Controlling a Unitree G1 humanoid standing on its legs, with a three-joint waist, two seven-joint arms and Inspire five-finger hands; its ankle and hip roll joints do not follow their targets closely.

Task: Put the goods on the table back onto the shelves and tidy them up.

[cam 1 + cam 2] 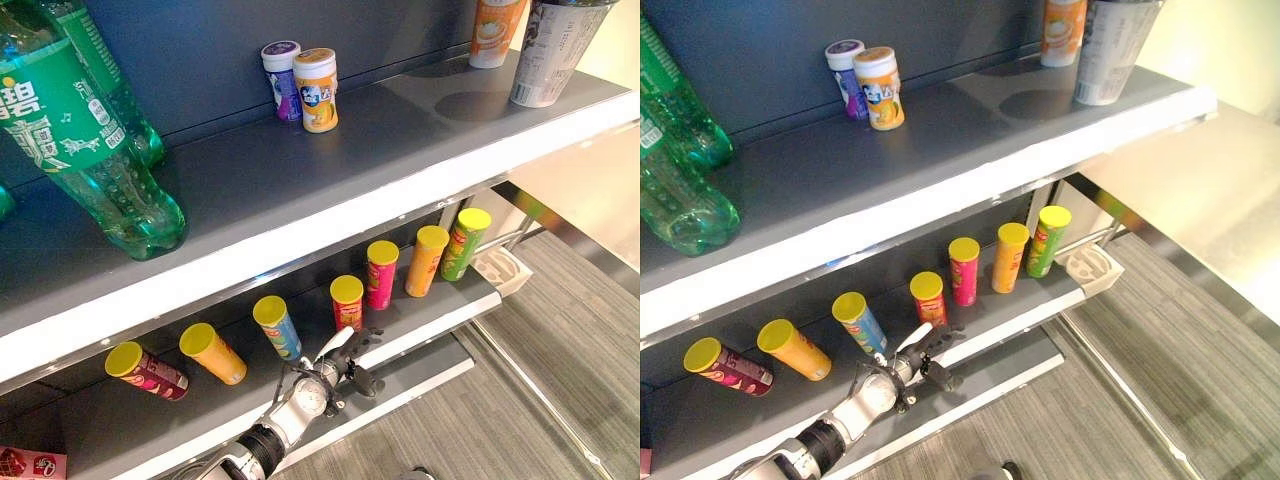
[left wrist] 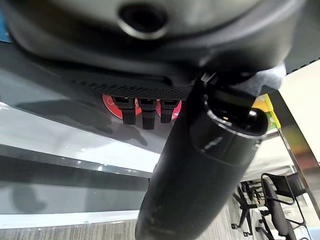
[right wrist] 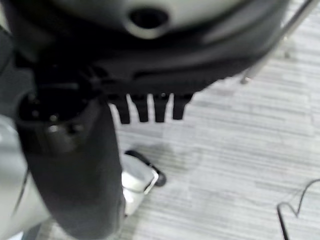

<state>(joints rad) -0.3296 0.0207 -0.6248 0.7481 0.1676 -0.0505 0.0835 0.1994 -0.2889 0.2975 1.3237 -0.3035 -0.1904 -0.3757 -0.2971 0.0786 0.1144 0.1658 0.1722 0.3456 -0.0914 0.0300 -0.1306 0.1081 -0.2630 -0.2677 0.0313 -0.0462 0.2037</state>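
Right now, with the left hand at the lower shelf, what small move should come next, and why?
Probably ease the left hand forward to the red chip can just beyond its fingers. The hand is open and holds nothing, and that can stands in the row of yellow-lidded cans, out of line with the pink can beside it, so squaring it up looks like the nearest tidying step.

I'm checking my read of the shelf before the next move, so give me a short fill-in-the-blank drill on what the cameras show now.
1. The cans on the lower shelf all have ____ lids.
2. The left hand reaches toward the ____ can, between the blue and pink ones.
3. The green bottles lie on the ____ shelf.
4. The two small jars stand ____ on the upper shelf.

Missing words: yellow; red; upper; upright
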